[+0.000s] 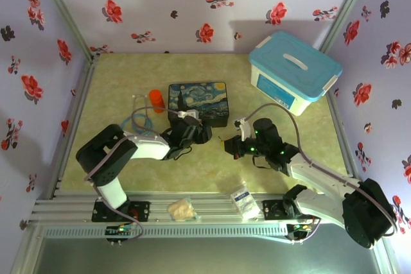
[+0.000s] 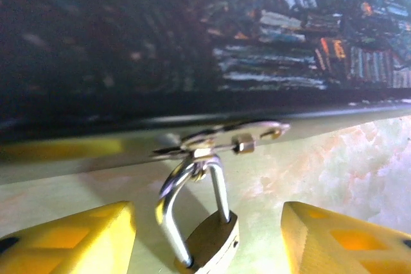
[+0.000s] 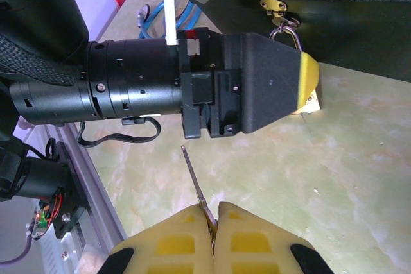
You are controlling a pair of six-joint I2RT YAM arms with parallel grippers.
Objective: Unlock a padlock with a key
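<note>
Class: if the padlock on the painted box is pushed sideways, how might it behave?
The padlock would probably pivot, not slide: its shackle loops through the hasp. Its brass body looks solid, so likely rigid and heavy for its size.

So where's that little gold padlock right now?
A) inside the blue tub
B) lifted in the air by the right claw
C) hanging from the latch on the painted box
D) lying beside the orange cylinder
C: in the left wrist view the padlock has its silver shackle looped through the latch on the front of the painted box, with its brass body low by the table.
</note>
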